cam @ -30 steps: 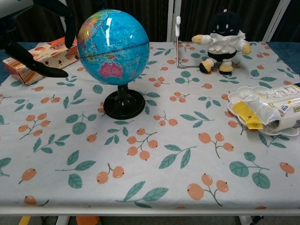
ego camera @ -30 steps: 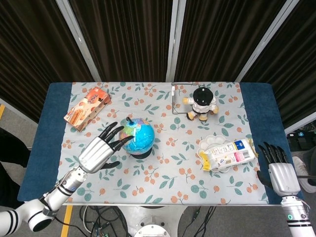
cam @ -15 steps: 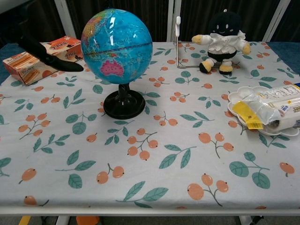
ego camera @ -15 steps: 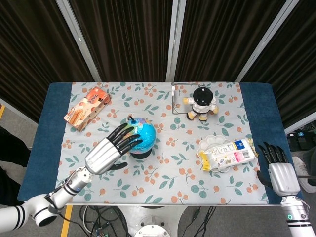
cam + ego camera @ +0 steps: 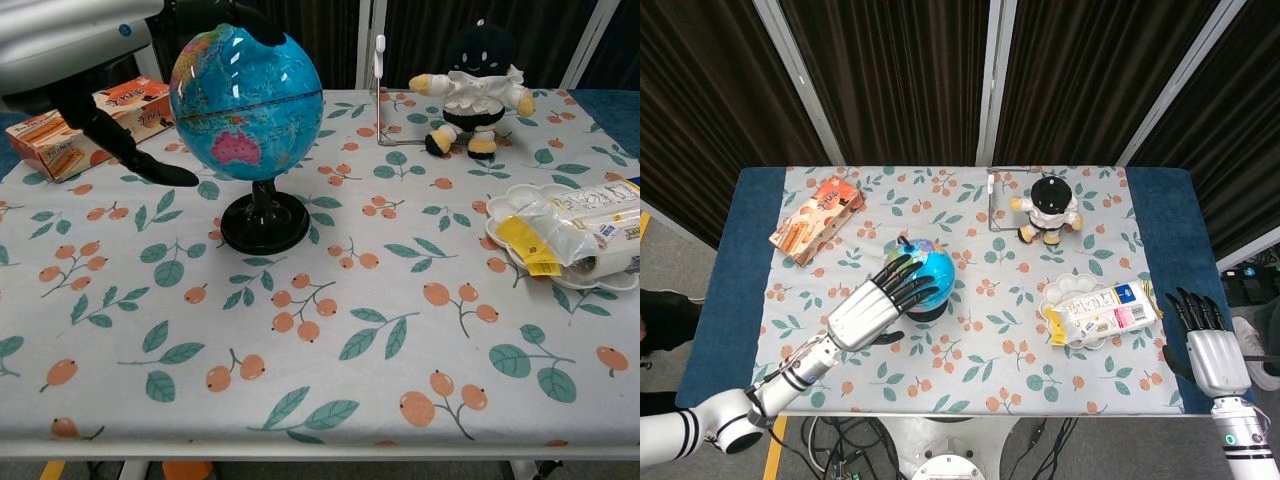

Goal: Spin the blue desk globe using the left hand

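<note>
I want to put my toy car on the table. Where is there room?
The front strip of the tablecloth below the globe and the snack plate is bare. So is the patch between the globe and the plush doll. It is crowded left of the globe, near the left hand and the orange box.

Blue desk globe (image 5: pixel 248 102) — upright, black base

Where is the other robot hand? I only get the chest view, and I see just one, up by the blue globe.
Observer: The head view shows the right robot hand by the near right corner of the table, fingers spread, holding nothing.
Operator: And how much of the globe does the one I see cover?
Observer: From above, the left robot hand reaches its fingers across the left part of the globe; the right part shows bare.
</note>
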